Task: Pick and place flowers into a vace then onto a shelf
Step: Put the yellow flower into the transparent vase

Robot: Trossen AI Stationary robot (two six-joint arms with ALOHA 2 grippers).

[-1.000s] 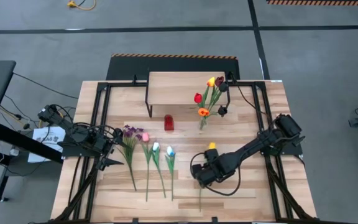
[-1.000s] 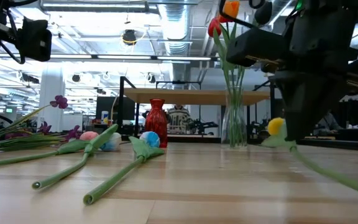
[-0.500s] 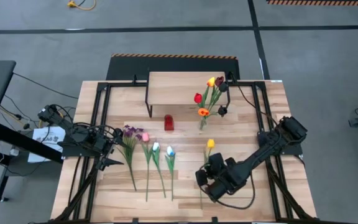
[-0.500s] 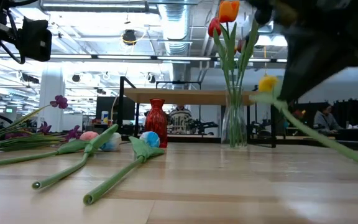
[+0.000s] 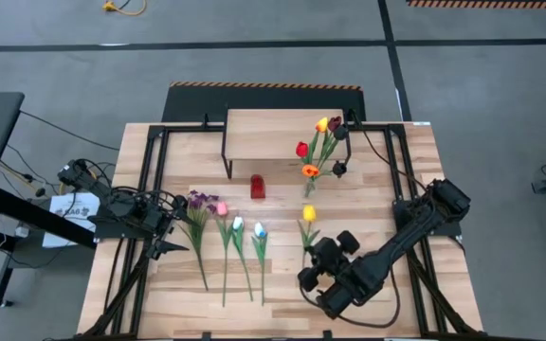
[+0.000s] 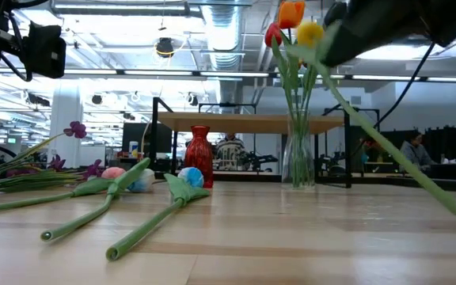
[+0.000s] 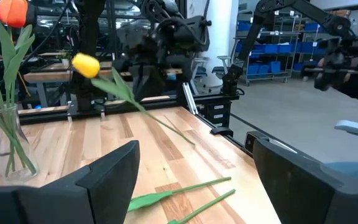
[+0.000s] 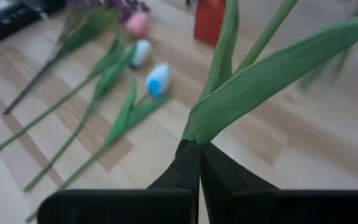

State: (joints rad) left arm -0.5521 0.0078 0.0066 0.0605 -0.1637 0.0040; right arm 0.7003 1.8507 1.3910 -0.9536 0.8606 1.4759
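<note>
My right gripper [image 5: 315, 258] is shut on a yellow tulip [image 5: 309, 215], held in the air near the table's front, on the near side of the glass vase [image 6: 298, 161]. The vase stands on the table in front of the shelf [image 5: 271, 131] and holds red, orange and yellow flowers [image 5: 318, 144] by their stems. Purple, pink, white and blue flowers [image 5: 224, 223] lie flat on the table left of centre. My left gripper [image 5: 172, 225] waits open at the table's left side, beside those flowers, touching nothing. My right gripper pinches the yellow tulip's stem where its leaves sprout [image 8: 193, 135], between its two shut fingers [image 8: 188, 167]. It comes slanting down from the table's right near side. The tulip slants with its head [image 6: 309, 33] up and its long stem end [image 6: 450, 204] low.
A small red vase [image 5: 257, 187] stands on the table left of the glass vase. Black frame rails [image 5: 150, 180] run along both table sides. Bare wood lies between the lying flowers and the right arm [image 5: 415, 227].
My right gripper has risen and rolled its wrist, still shut on the stem. The yellow tulip has come up off the table; its head has swung high, level with the flowers in the vase, while the stem now slants downward.
</note>
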